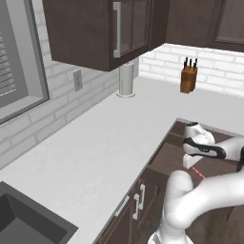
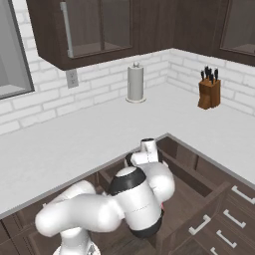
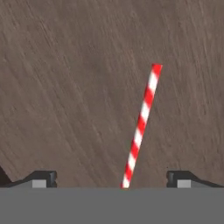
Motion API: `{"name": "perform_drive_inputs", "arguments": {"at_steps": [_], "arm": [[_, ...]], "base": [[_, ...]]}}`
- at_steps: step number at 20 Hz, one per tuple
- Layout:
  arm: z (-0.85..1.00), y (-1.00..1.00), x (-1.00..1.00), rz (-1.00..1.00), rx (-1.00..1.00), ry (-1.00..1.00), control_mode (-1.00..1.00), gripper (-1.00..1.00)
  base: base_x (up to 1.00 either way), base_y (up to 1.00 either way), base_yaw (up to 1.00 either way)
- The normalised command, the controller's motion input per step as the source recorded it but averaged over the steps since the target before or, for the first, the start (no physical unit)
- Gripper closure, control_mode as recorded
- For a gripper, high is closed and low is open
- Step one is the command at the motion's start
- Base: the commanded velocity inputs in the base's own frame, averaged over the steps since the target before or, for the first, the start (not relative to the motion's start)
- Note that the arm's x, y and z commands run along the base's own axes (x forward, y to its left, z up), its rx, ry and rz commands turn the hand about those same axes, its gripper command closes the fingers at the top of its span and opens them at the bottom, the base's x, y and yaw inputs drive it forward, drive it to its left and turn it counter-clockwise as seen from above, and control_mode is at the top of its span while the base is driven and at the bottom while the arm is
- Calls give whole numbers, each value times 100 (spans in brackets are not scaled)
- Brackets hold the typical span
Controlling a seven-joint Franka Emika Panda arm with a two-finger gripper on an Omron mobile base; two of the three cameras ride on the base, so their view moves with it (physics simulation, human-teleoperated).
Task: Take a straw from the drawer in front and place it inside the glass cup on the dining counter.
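Drawer (image 2: 199, 187) pulled open, lower right of right base view; straw (image 3: 141, 127) lies flat on its wooden floor, center of hand view. Gripper (image 3: 112, 178) spread wide around straw's near end, holding nothing.

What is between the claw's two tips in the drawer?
The straw lies flat on the drawer floor, running between the open claw fingertips. The hand view shows bare wood around it.

Red-striped straw (image 3: 141, 127) flat in open drawer (image 3: 65, 87)
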Motion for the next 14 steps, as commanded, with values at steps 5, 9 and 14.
{"name": "perform_drive_inputs", "arguments": {"at_steps": [5, 9, 14], "arm": [[-32, -5, 30, 0, 0, 0, -100, -100], [-37, -11, 25, 0, 0, 0, -100, -100], [-33, -28, 16, 0, 0, 0, -100, -100]], "base": [[0, 0, 0], [0, 0, 0], [0, 0, 0]]}}
